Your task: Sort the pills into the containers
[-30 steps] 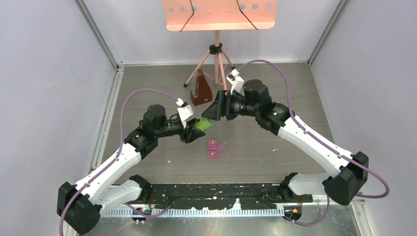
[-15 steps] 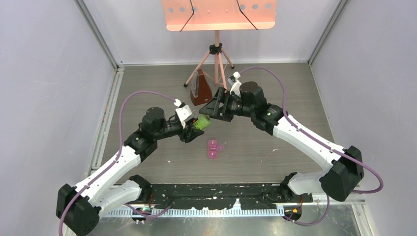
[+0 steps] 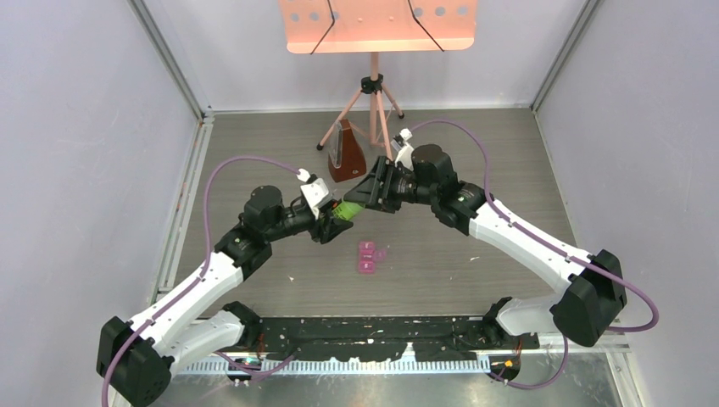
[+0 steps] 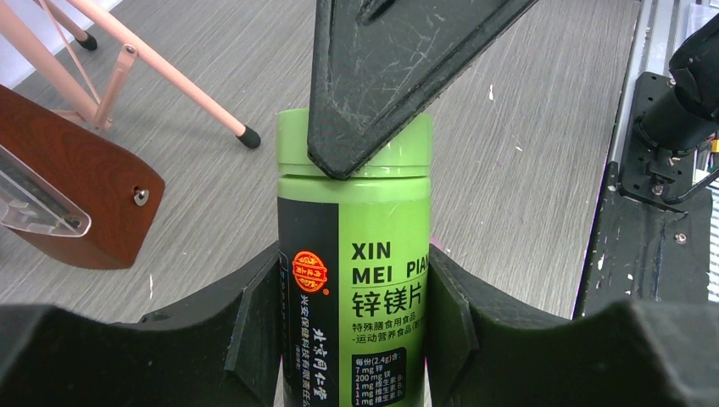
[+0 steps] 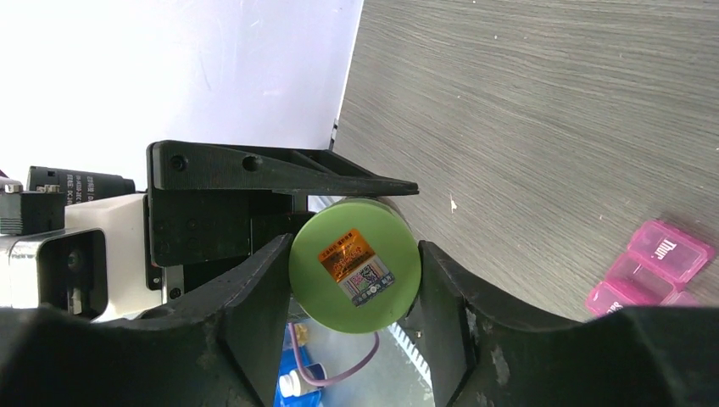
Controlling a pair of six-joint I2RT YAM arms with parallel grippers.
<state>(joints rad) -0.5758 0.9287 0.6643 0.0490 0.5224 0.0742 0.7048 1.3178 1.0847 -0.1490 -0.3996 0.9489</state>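
A green bottle (image 3: 344,212) is held above the table, and my left gripper (image 4: 353,326) is shut on its labelled body (image 4: 353,254). My right gripper (image 5: 354,250) faces it end-on, with both fingers pressed against the sides of the round green cap (image 5: 354,264). One right finger (image 4: 381,76) lies over the cap in the left wrist view. The containers, a small pink pill box (image 3: 367,257), lie on the table just in front of both grippers and also show in the right wrist view as the pink box (image 5: 649,267). No pills are in view.
A brown metronome (image 3: 346,155) stands behind the bottle, beside the legs of a pink tripod stand (image 3: 373,102) carrying an orange board (image 3: 377,24). Small white specks dot the grey tabletop (image 3: 475,254). Walls enclose the left, right and back.
My right gripper stayed at the bottle's cap, shifting slightly. The left gripper kept the bottle, shifting slightly.
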